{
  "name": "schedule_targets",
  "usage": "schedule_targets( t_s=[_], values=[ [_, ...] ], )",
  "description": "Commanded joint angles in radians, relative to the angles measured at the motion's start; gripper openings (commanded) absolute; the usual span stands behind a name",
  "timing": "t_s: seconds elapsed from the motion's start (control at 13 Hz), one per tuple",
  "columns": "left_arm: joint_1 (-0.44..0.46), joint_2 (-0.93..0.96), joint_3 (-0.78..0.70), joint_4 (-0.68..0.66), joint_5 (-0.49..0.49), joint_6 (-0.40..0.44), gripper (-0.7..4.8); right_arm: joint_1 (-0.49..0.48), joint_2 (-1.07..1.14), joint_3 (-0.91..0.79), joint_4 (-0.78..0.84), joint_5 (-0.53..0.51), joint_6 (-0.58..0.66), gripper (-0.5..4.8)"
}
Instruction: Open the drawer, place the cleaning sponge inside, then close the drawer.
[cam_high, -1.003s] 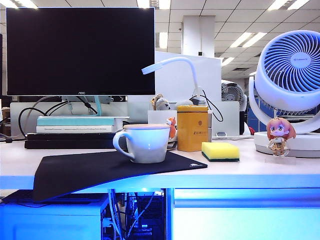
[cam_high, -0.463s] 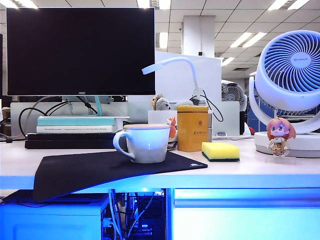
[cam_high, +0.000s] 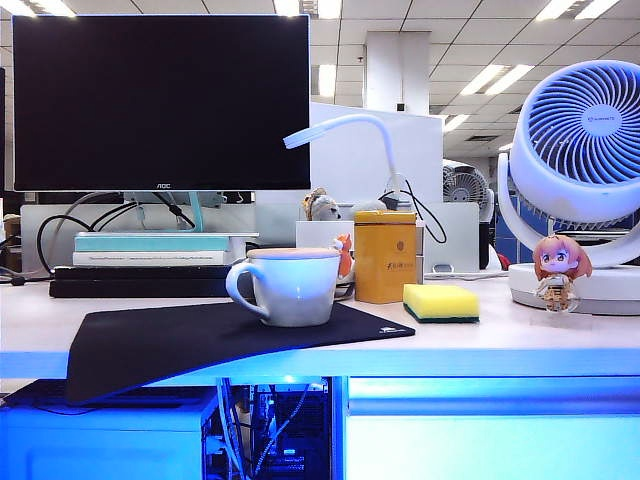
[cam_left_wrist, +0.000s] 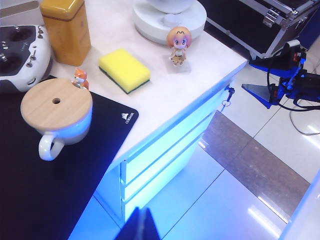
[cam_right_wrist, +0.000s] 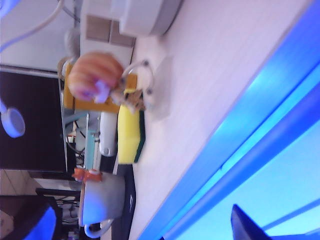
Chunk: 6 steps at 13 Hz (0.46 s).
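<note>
Office desk, AOC monitor, Corsair mat, left gripper closed, right gripper released.

A: What is the room like?
B: An office. The ceiling has long bright light panels, and a white pillar stands far behind the desk.
A: And the floor?
B: Glossy pale tiles, reflecting blue light.
</note>
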Motion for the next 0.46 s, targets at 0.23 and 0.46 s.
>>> schedule_targets(
  t_s=[0.23,0.46],
  values=[
    [-0.001,-0.002,0.003,0.008,0.004,0.001,-0.06,-0.001,0.100,0.076,0.019,0.008,-0.007,4.79],
    [-0.001,-0.001,0.003,0.008,0.004,0.001,-0.06,0.000,0.129,0.117,0.009,0.016,-0.001,4.79]
  ],
)
